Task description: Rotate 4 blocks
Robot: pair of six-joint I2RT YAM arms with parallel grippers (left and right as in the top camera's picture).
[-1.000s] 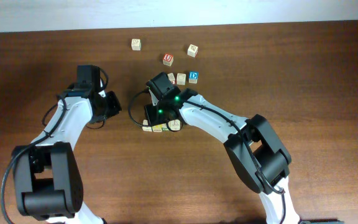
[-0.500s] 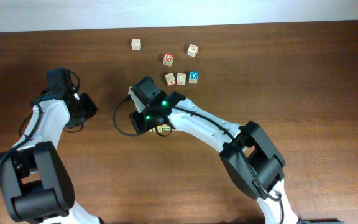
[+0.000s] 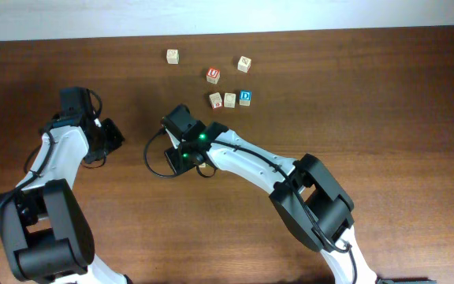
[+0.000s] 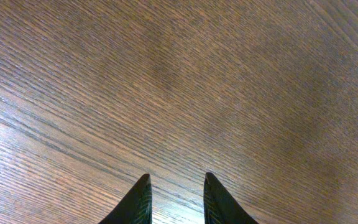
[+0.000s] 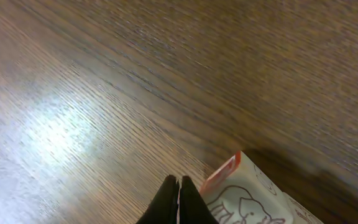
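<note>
In the right wrist view one pale block (image 5: 248,198), with a red edge and a drawn animal on its face, lies on the wood just right of my right gripper (image 5: 179,179). That gripper's fingers are pressed together with nothing between them. From overhead the right gripper (image 3: 178,162) sits low at the table's middle, and its arm hides the blocks beneath it. My left gripper (image 4: 176,177) hovers over bare wood with its fingers slightly apart and nothing held. Overhead it is the left gripper (image 3: 117,136), well to the left of the right one.
Behind the right arm lie loose cubes: a pale one (image 3: 172,56), a red "U" cube (image 3: 213,74), another pale one (image 3: 244,63), then two pale cubes (image 3: 216,100) (image 3: 230,100) beside a blue "D" cube (image 3: 245,97).
My right gripper has slid left across the table, and its arm now covers the pale blocks that showed in front of it. The left arm swung away to the left, then stayed still.
</note>
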